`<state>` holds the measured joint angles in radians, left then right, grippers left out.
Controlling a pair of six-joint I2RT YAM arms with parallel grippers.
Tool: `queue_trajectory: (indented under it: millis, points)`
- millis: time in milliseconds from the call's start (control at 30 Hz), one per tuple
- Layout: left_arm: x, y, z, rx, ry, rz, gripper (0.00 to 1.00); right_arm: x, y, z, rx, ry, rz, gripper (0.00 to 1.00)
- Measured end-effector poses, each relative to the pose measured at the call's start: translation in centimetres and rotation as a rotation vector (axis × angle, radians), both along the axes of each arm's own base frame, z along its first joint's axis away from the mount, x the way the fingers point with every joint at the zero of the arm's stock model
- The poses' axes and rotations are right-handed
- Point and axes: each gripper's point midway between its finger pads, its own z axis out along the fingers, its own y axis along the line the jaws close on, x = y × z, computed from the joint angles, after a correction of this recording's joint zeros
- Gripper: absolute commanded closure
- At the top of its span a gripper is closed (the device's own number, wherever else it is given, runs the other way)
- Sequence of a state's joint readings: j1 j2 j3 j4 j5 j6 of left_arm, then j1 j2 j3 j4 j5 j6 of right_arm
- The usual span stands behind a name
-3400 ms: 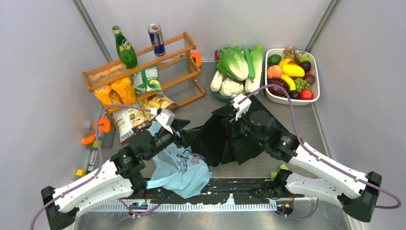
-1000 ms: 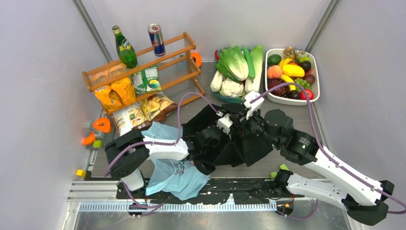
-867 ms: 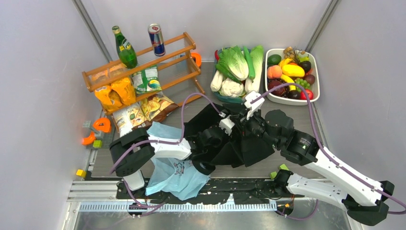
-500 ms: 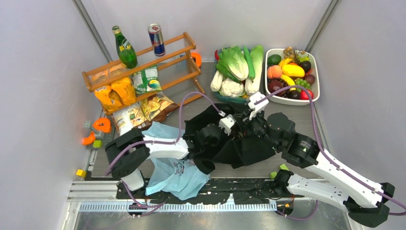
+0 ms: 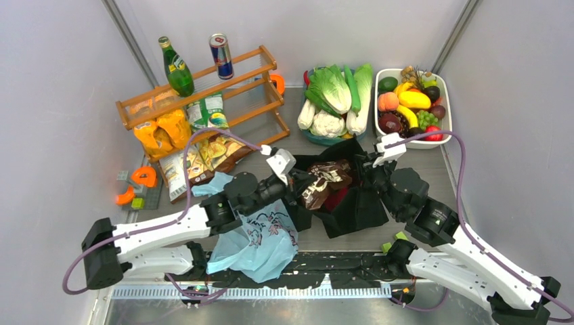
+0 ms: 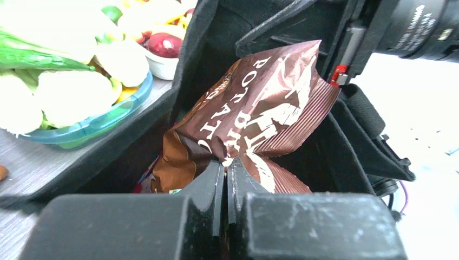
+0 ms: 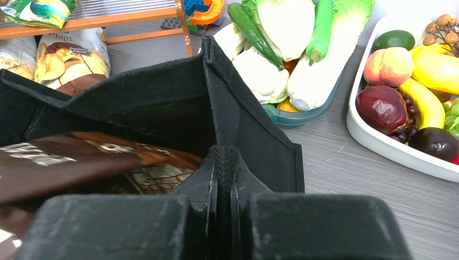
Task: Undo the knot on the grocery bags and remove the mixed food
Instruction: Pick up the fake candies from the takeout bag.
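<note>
The black fabric tote (image 5: 355,210) stands with its mouth open at mid-table; no knot shows on it. My left gripper (image 5: 296,181) is shut on a dark brown snack packet (image 5: 323,184), held at the tote's mouth. In the left wrist view the jaws (image 6: 226,163) pinch the packet's (image 6: 260,103) lower edge. My right gripper (image 5: 370,169) is shut on the tote's far right rim. In the right wrist view it (image 7: 223,157) clamps the rim's seam, with the packet (image 7: 81,162) blurred at the left. The light-blue plastic bag (image 5: 254,237) lies crumpled under the left arm.
A wooden rack (image 5: 203,88) at back left carries a green bottle (image 5: 176,66) and a can (image 5: 221,55), with crisp packs (image 5: 203,159) below. A blue bowl (image 5: 318,140) of vegetables and a white fruit tray (image 5: 443,132) stand behind the tote. Orange toys (image 5: 143,177) lie at the left.
My left gripper was open inside the tote, shut on the brown packet and drew back left, lifting it to the mouth. The right gripper shifted right, pulling the tote's rim wider.
</note>
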<state>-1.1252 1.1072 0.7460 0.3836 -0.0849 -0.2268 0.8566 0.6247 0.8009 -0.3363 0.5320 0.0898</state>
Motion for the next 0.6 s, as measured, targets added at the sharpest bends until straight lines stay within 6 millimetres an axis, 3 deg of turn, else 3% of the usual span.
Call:
queue_trajectory:
  millis: [433, 600]
  points:
    - [-1.2, 5.3, 5.2, -0.072, -0.059, 0.065, 1.00, 0.0, -1.2, -0.5, 0.037, -0.019, -0.048, 0.95]
    - [-1.5, 8.2, 10.2, -0.113, -0.109, 0.111, 1.00, -0.1, -1.6, -0.6, 0.045, -0.025, -0.058, 0.95]
